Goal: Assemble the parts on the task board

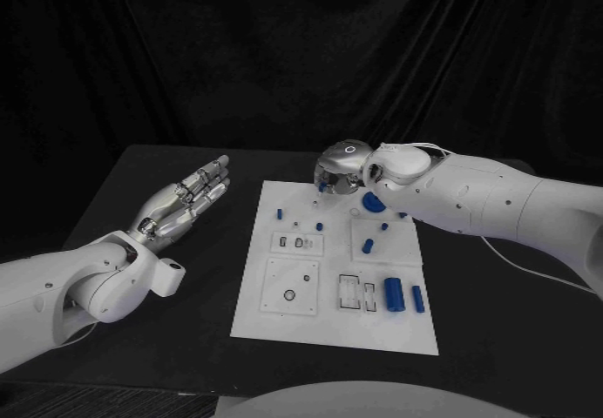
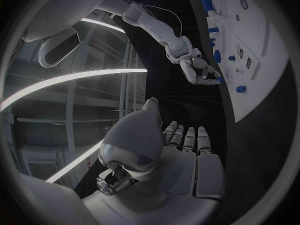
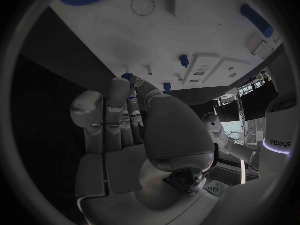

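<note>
One white task board (image 1: 283, 318) beside the spread left robot hand (image 1: 188, 196); the right robot hand (image 1: 339, 170) pinches one small blue part (image 1: 324, 185).

A black table (image 1: 164, 348) is seen in the head view, set against a dark curtained background. One item lies directly on it: the white task board (image 1: 283, 326), a rectangular plate placed lengthwise at the middle of the table, its far end slightly narrower in the view. Bare black surface is visible along both long sides of the board and at its near end. In the left wrist view the same board (image 2: 265, 80) is shown flat on the dark tabletop, its edge sharply marked against the black. In the right wrist view the board (image 3: 156, 40) is seen close, with the table surface (image 3: 50, 70) dark beside it.
</note>
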Controlling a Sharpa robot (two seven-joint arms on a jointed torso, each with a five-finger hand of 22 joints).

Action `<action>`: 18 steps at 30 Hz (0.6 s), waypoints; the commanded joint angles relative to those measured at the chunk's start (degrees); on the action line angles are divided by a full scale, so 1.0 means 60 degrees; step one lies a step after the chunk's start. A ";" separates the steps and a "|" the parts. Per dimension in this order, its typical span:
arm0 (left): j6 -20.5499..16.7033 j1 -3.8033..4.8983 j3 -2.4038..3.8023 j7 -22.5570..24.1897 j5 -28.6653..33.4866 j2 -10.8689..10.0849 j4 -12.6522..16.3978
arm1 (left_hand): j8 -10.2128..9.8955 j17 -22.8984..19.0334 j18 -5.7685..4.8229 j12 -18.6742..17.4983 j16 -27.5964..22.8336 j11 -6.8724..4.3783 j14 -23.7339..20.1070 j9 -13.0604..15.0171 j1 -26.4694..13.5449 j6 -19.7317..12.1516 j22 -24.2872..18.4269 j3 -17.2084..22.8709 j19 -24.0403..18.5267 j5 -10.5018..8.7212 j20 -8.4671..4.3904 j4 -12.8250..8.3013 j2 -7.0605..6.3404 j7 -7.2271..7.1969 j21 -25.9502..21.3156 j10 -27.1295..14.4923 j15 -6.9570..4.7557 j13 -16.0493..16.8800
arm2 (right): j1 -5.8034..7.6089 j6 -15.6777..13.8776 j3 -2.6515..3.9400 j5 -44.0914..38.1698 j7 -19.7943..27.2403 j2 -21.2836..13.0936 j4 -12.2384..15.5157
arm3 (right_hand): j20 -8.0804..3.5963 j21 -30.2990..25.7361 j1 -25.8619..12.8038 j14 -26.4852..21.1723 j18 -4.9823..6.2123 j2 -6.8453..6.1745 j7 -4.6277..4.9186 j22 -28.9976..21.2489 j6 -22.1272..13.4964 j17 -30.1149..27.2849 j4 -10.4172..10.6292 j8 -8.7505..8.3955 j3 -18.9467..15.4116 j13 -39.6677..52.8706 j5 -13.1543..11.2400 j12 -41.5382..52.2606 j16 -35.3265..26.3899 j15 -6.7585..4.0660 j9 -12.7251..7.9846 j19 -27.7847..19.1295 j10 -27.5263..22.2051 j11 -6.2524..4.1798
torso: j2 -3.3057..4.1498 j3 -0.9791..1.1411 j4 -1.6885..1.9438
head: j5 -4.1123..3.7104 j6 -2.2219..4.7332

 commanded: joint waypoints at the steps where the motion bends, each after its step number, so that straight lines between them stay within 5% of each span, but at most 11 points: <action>1: 0.0257 0.0029 0.0010 0.1346 -0.0038 -0.0016 0.0042 | 0.0017 -0.0016 -0.0154 -0.0032 -0.0034 0.0069 -0.0021 0.0016 0.0062 0.0021 -0.0013 0.0063 -0.0006 0.0076 0.0087 0.0018 0.0040 0.0053 -0.0032 0.0019 -0.0323 -0.0009 | -0.0032 0.0060 0.0005 -0.0013 -0.0204 0.0028 -0.0037 | 0.0046 0.0055 0.0035 -0.0021 -0.0155 -0.0062 0.0002 0.0025 -0.0082 0.0008 0.0001 -0.0066 0.0066 0.0001 -0.0042 -0.0055 0.0015 0.0043 0.0022 -0.0030 -0.0068 0.0015 | -0.0001 0.0004 0.0009 | 0.0020 -0.0007; 18: 0.0515 0.0029 0.0010 0.1187 -0.0038 -0.0113 0.0109 | 0.0012 -0.0016 -0.0189 -0.0011 -0.0034 0.0171 -0.0021 0.0014 0.0114 0.0015 -0.0013 0.0105 -0.0006 0.0254 0.0176 0.0010 0.0105 0.0112 -0.0032 0.0027 -0.0203 -0.0005 | -0.0135 0.0129 0.0006 -0.0013 -0.0283 0.0252 -0.0328 | 0.0076 0.0097 0.0071 -0.0031 -0.0166 -0.0141 0.0029 0.0116 -0.0195 0.0029 0.0085 -0.0162 0.0248 0.0000 -0.0004 -0.0063 0.0016 0.0079 0.0036 -0.0054 -0.0191 0.0072 | -0.0029 -0.0006 -0.0010 | 0.0018 -0.0119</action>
